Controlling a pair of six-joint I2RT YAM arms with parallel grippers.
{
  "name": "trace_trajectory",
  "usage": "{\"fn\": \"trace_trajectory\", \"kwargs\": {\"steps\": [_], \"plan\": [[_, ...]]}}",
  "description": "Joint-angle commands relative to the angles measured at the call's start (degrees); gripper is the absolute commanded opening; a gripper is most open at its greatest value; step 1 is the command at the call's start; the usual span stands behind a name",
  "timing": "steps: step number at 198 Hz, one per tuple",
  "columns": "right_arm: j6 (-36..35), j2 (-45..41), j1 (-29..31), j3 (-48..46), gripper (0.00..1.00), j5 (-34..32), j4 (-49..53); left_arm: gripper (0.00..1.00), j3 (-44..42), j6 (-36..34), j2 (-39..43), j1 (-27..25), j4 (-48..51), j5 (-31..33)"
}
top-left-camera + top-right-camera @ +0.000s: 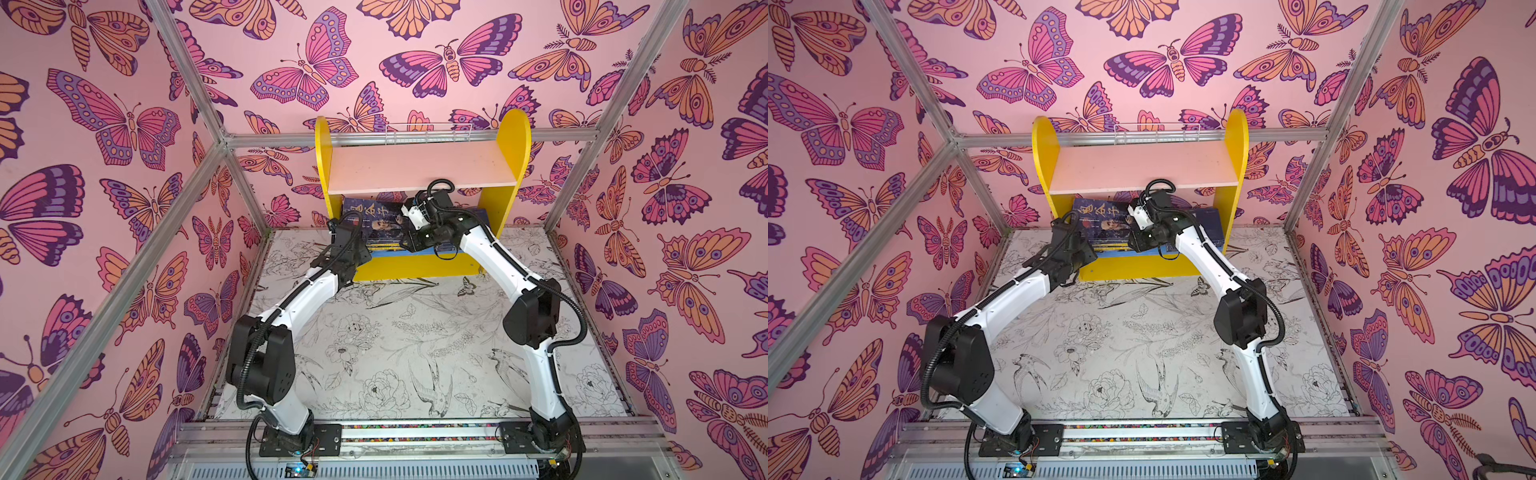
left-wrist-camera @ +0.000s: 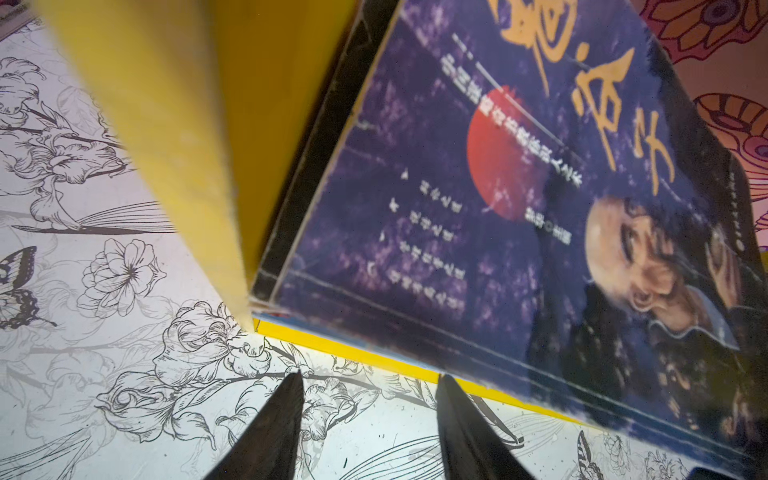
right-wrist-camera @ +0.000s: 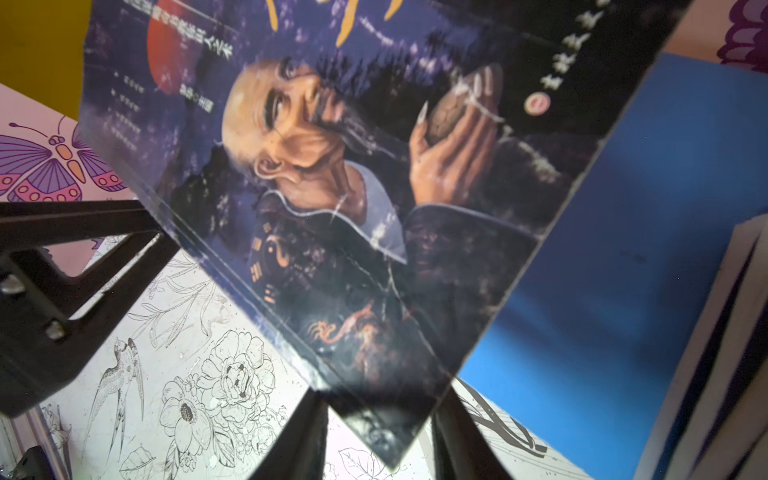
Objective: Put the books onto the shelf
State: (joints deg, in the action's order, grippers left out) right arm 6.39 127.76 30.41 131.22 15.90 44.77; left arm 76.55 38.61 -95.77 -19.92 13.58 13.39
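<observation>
The shelf (image 1: 419,166) (image 1: 1142,166) stands at the back of the table, its pink upper board bare. On its lower tier a dark blue book (image 1: 376,224) (image 1: 1104,220) (image 2: 478,232) (image 3: 332,187) with yellow characters and an old man's face leans tilted over other books. More blue books (image 1: 478,216) (image 3: 602,270) stand to its right. My right gripper (image 1: 409,243) (image 3: 380,390) is at that book's lower corner, which hangs between its parted fingers. My left gripper (image 1: 361,249) (image 2: 370,376) is open and empty beside the yellow side panel (image 2: 178,145).
The floral table sheet (image 1: 395,340) stretches in front of the shelf. A wire rail (image 1: 428,133) runs behind the upper board. Metal frame bars (image 1: 187,199) and butterfly-patterned walls close in the sides and back.
</observation>
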Motion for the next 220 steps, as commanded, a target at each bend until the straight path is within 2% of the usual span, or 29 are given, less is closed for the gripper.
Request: {"fn": "trace_trajectory", "kwargs": {"steps": [1, 68, 90, 104, 131, 157, 175, 187, 210, 220], "plan": [[-0.9, 1.4, -0.1, 2.2, 0.31, 0.1, -3.4, 0.54, 1.4, -1.3, -2.4, 0.8, -0.4, -0.5], [-2.8, 1.3, -0.1, 2.2, 0.30, -0.7, -4.9, 0.54, 0.5, -2.0, -1.5, 1.2, -0.4, -0.3], [-3.9, 0.5, -0.2, 1.9, 0.38, -2.9, -4.7, 0.54, -1.0, -2.0, 0.0, 1.3, -0.2, -0.2], [-4.0, -0.8, -0.5, 0.9, 0.49, -4.3, -5.3, 0.54, -2.7, -2.0, 1.8, 1.4, -0.2, 0.1], [-3.8, -6.7, -0.7, -5.3, 0.61, -5.1, -9.4, 0.55, -6.6, -2.0, 7.3, 1.8, 0.0, 0.9], [-0.5, -17.8, -0.8, -20.0, 0.64, -4.7, -19.1, 0.56, -11.8, -2.4, 14.0, 2.1, 1.7, 3.0], [2.9, -26.8, -1.3, -33.8, 0.66, -7.6, -29.0, 0.58, -15.7, -1.9, 18.4, 3.5, 5.2, 3.7], [4.8, -33.6, -2.2, -44.1, 0.66, -12.9, -35.8, 0.59, -18.6, -1.8, 21.0, 5.4, 8.8, 4.8], [7.5, -49.1, -5.4, -65.3, 0.70, -30.1, -49.7, 0.60, -24.4, -3.1, 27.6, 10.4, 14.9, 9.6], [7.4, -54.9, -7.5, -73.6, 0.73, -36.8, -54.4, 0.64, -27.1, -4.4, 29.9, 12.6, 16.1, 12.5]]}}
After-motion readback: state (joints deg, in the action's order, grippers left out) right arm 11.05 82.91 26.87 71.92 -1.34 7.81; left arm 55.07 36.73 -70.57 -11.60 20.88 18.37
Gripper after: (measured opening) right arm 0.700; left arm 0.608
